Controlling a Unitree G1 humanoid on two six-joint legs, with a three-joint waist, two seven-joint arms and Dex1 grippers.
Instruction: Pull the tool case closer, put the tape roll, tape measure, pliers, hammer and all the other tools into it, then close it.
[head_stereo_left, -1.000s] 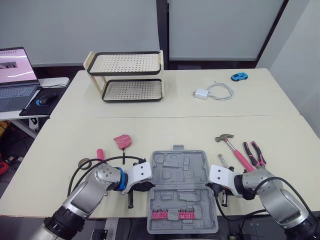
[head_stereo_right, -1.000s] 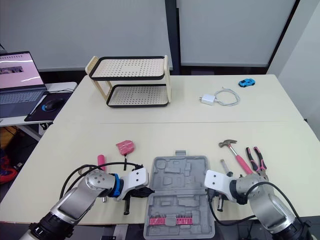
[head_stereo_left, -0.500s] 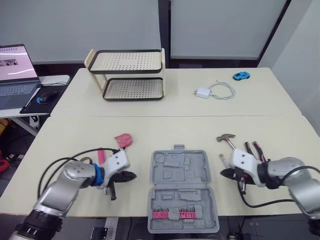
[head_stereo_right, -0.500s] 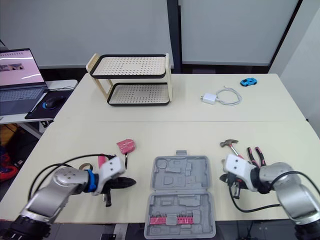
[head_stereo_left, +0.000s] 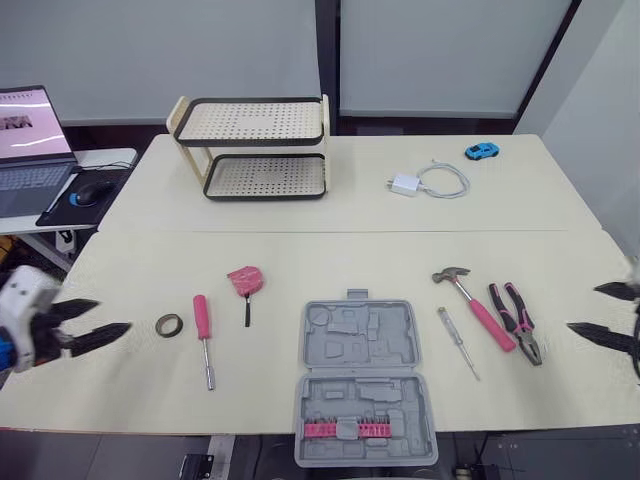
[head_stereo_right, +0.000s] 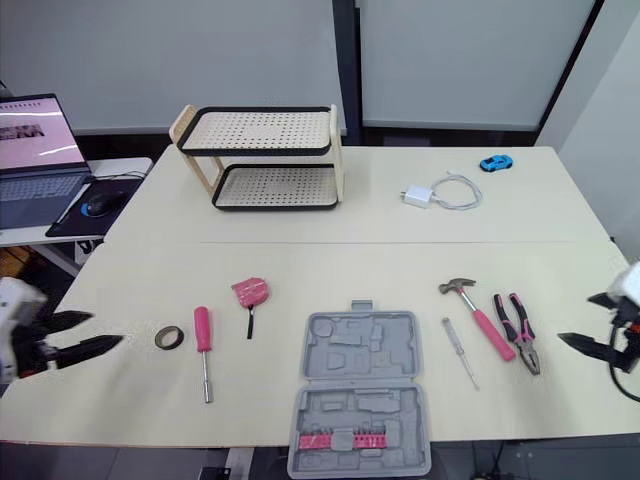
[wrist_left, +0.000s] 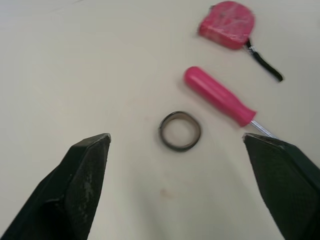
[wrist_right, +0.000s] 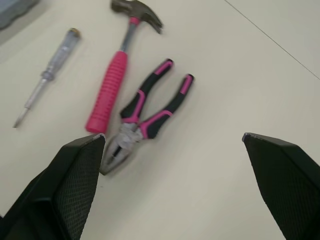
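Evidently, the left gripper (head_stereo_left: 113, 314) stood spread wide near the tape roll (head_stereo_left: 169, 325). The right gripper (head_stereo_left: 583, 308) stood likewise spread near the pliers (head_stereo_left: 517, 318), holding nothing.

Your robot's left gripper (head_stereo_left: 113, 315) had a white housing (head_stereo_left: 22, 300) with a blue band (head_stereo_left: 4, 352) behind it. Its two black fingers (wrist_left: 82, 175) were matte wedges, faintly scuffed, with pointed tips. The right gripper (head_stereo_right: 575, 317) matched. Its fingers (wrist_right: 75, 180) carried a fine grid texture, and a thin black cable (head_stereo_right: 625, 385) trailed beside it.
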